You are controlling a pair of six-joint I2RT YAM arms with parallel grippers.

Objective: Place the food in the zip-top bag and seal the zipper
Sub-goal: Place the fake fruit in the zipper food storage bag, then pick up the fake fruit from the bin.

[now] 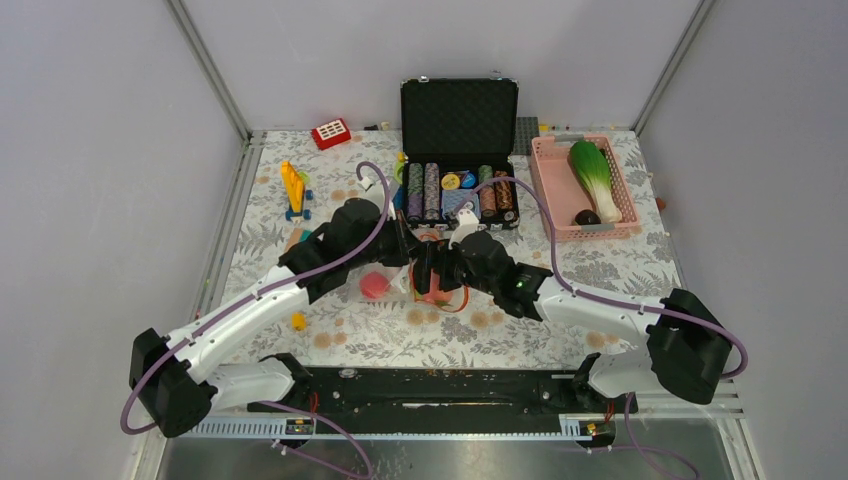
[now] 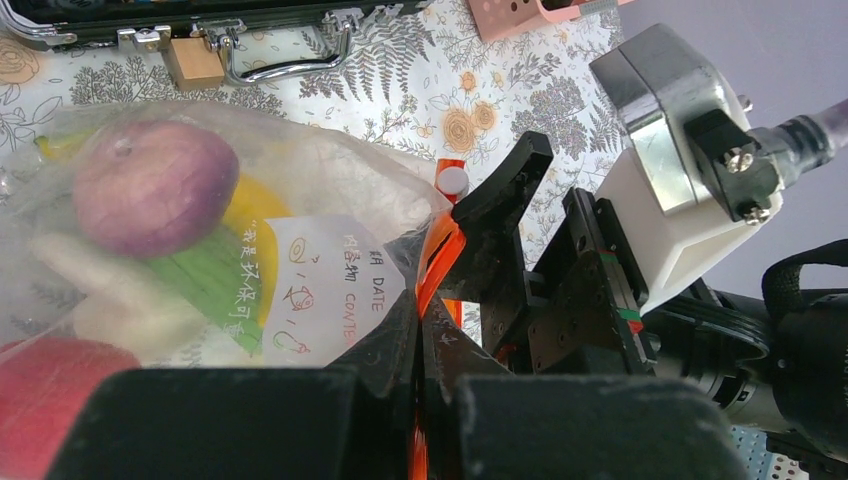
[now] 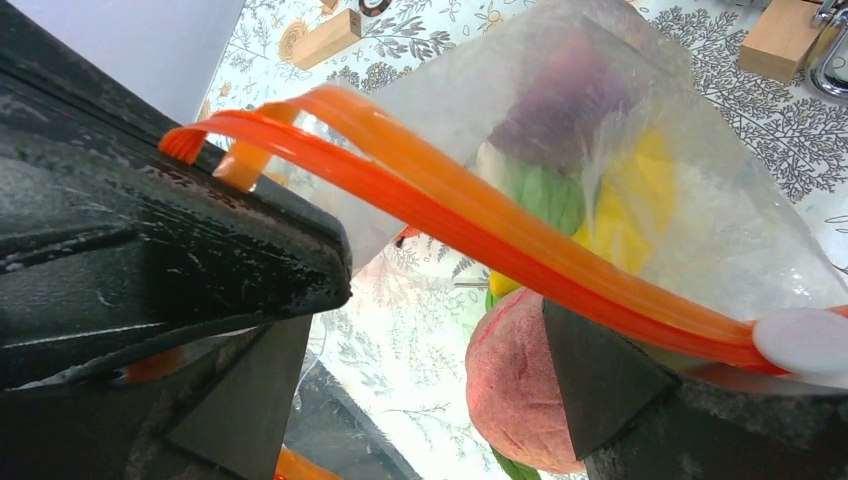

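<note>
— Where was your left gripper (image 2: pixel 418 310)?
— You had it pinched fully shut on the zipper (image 2: pixel 432 262), at one end of the bag (image 2: pixel 330 190).
— And your right gripper (image 3: pixel 450 300)?
— Its jaws stood wide apart. The zipper ran across the gap between them, and they clamped nothing. The bag lay on the table (image 2: pixel 470 110) between your two grippers, with food (image 2: pixel 155 185) inside.

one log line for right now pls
left gripper: shut on zipper | right gripper: open, astride zipper | purple ball, banana: in zip-top bag | seal: strips apart at one end
</note>
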